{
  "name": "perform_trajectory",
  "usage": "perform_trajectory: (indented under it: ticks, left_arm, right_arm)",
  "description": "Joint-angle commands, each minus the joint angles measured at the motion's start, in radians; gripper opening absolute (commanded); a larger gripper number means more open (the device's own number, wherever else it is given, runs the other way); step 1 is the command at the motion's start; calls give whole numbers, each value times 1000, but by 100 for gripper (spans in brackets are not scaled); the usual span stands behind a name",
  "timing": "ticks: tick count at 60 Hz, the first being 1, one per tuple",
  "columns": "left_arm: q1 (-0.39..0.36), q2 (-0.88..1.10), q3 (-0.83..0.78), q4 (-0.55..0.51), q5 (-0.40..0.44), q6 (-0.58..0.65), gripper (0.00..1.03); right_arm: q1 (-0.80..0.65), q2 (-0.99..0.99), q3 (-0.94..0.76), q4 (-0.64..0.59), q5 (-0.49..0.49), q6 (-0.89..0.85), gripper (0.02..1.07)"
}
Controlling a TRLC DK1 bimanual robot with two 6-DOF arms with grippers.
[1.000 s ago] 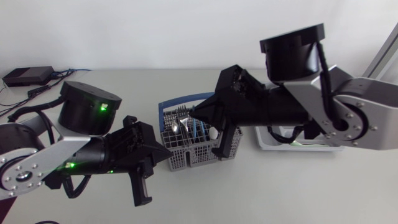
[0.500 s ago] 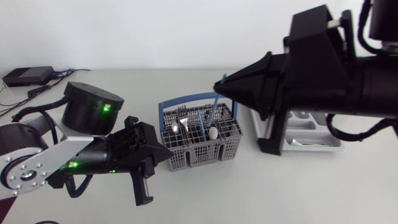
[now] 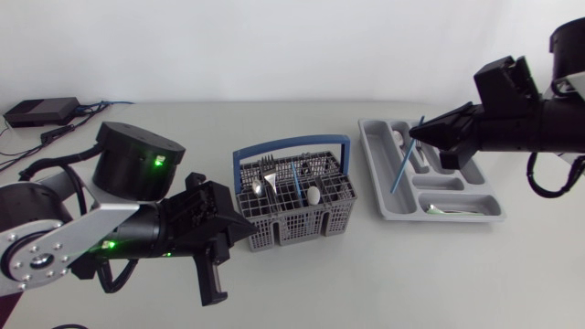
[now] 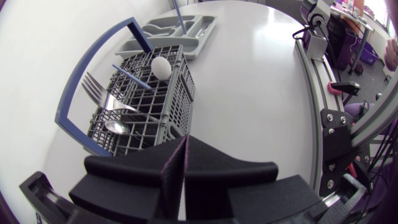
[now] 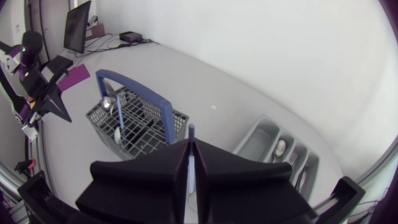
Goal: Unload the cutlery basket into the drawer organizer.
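Note:
The grey cutlery basket [image 3: 322, 219] with its blue handle stands mid-table and holds forks, spoons, a blue-handled piece and a white spoon [image 3: 313, 195]. To its right lies the grey drawer organizer [image 3: 378, 174]. My right gripper [image 3: 416, 134] hangs above the organizer, shut on a thin blue utensil [image 3: 400, 169] that slants down over the compartments. The right wrist view shows that blue utensil [image 5: 191, 134] pinched between the fingers, with the basket [image 5: 140, 127] beyond. My left gripper [image 3: 250, 228] is shut on nothing, just left of the basket [image 4: 140, 93].
A few pieces of cutlery lie in the organizer, including a spoon [image 3: 434, 208] in its near compartment. A black box with cables [image 3: 41, 111] sits at the far left back corner. Bare tabletop lies in front of the basket and the organizer.
My right arm has lifted the blue utensil out of the basket and carried it right, over the organizer. The left arm has hardly moved.

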Motion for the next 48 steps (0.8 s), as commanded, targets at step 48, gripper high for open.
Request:
perform_trajectory:
  ticks: [48]
  left_arm:
    - [-4, -17, 12, 0, 4, -11, 15]
  right_arm:
    - [-56, 977, 754, -210, 135, 227, 8]
